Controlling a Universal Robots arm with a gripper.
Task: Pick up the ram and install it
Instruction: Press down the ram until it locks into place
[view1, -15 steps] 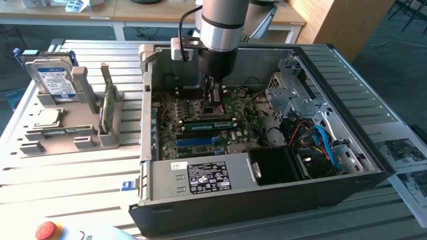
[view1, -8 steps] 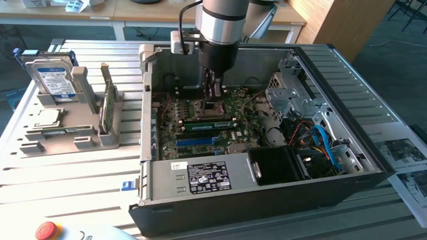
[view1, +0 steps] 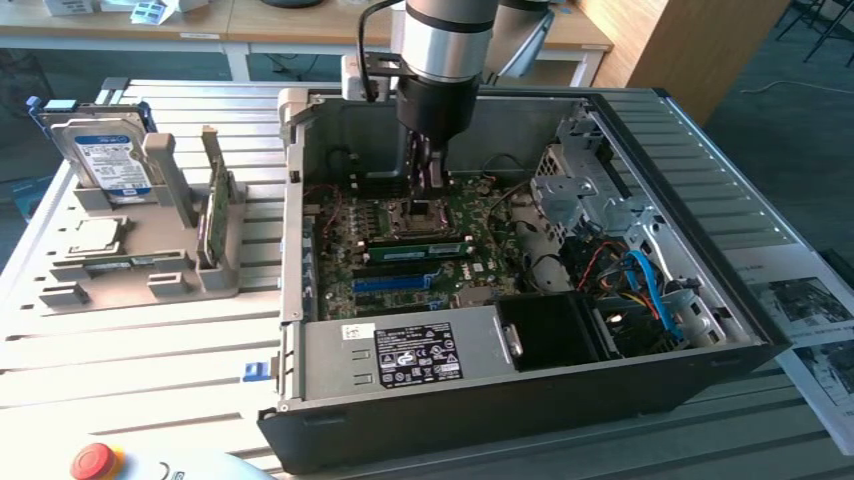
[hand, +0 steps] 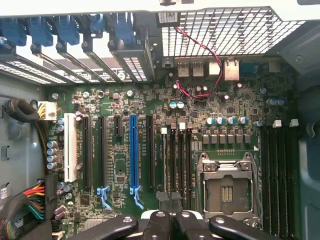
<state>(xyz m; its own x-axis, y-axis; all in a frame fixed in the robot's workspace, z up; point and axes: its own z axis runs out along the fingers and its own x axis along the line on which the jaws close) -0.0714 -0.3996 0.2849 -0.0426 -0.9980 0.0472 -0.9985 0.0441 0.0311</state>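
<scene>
Green against the dark motherboard (view1: 400, 255), the ram (view1: 420, 248) lies along a slot just beside the CPU socket (view1: 422, 213), on the side toward the blue expansion slot (view1: 394, 283), inside the open computer case (view1: 534, 395). In the exterior view the arm's tool (view1: 430, 178) hangs straight down into the case above the socket, apart from the ram, with nothing green in it. Outside the case, toward the exterior view's left, a grey holder (view1: 140, 275) on the slatted worktop (view1: 134, 350) carries a second green stick (view1: 218, 215) standing on edge and a hard drive (view1: 104, 158) with a blue-white label.

In the wrist view the tool (hand: 171, 222) appears over the narrow memory slots (hand: 177, 160) between the black expansion slot (hand: 150, 150) and the CPU socket (hand: 225, 187). Its two black fingers (hand: 159, 225) are drawn together with only a thin dark line between them, gripping nothing that can be made out. Whether the ram's latches are closed cannot be told.
</scene>
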